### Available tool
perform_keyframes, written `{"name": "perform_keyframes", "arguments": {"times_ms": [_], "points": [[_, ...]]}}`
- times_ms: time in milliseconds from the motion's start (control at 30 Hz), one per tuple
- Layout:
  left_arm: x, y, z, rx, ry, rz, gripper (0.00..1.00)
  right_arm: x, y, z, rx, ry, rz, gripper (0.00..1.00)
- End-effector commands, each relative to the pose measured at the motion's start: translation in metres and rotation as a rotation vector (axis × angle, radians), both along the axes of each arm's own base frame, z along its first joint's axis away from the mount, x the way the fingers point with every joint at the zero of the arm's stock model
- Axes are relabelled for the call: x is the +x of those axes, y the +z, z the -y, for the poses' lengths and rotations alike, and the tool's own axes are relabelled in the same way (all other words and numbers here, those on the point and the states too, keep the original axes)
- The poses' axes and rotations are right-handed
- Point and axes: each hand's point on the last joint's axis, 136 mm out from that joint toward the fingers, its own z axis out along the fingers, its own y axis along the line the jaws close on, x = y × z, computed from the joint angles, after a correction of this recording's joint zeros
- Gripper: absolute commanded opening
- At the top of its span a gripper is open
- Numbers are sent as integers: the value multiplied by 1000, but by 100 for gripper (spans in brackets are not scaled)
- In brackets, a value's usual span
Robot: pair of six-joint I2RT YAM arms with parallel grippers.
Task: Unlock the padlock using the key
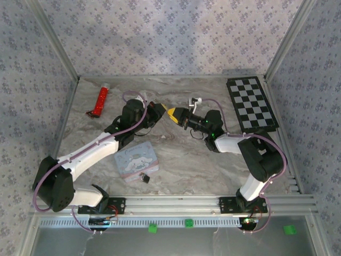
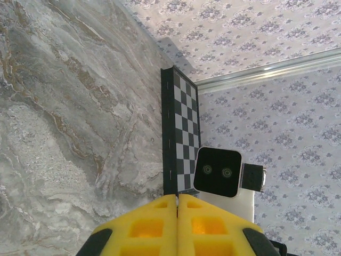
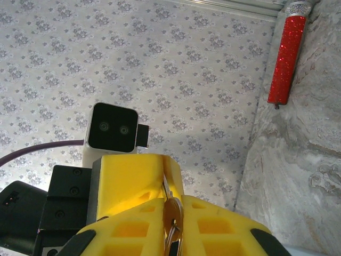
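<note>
Left gripper (image 2: 177, 207): closed, tips meeting the right's.
Right gripper (image 3: 173, 207): narrow, pinching the key (image 3: 172, 229).
Padlock (image 1: 144, 177): well apart, beside the tin (image 1: 134, 161).

— How's the light?
— Bright and even, from above. The left arm (image 1: 90, 152) throws only a soft shadow on the marble table (image 1: 176, 154).
— Sharpness?
— The overhead view is slightly grainy. In the right wrist view the close yellow fingers (image 3: 213, 229) blur, and the key (image 3: 171, 226) glints.

Marble table (image 1: 176, 154): red tube (image 1: 101, 100), checkerboard (image 1: 251, 104), tin (image 1: 136, 161), padlock (image 1: 144, 178) (beside tin).
</note>
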Motion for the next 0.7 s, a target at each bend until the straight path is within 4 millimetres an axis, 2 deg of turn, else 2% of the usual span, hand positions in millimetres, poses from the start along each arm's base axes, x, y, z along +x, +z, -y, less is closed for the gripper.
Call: {"name": "perform_keyframes", "arguments": {"times_ms": [0, 400, 500, 667], "points": [[1, 11, -6, -10, 18, 39, 0, 0, 16, 1, 34, 6, 48, 12], [2, 7, -14, 9, 17, 39, 2, -4, 4, 5, -67, 11, 53, 0], [2, 6, -19, 27, 21, 44, 17, -7, 0, 6, -126, 16, 59, 0], [5, 7, -43, 104, 31, 74, 48, -17, -15, 14, -313, 24, 125, 0]]}}
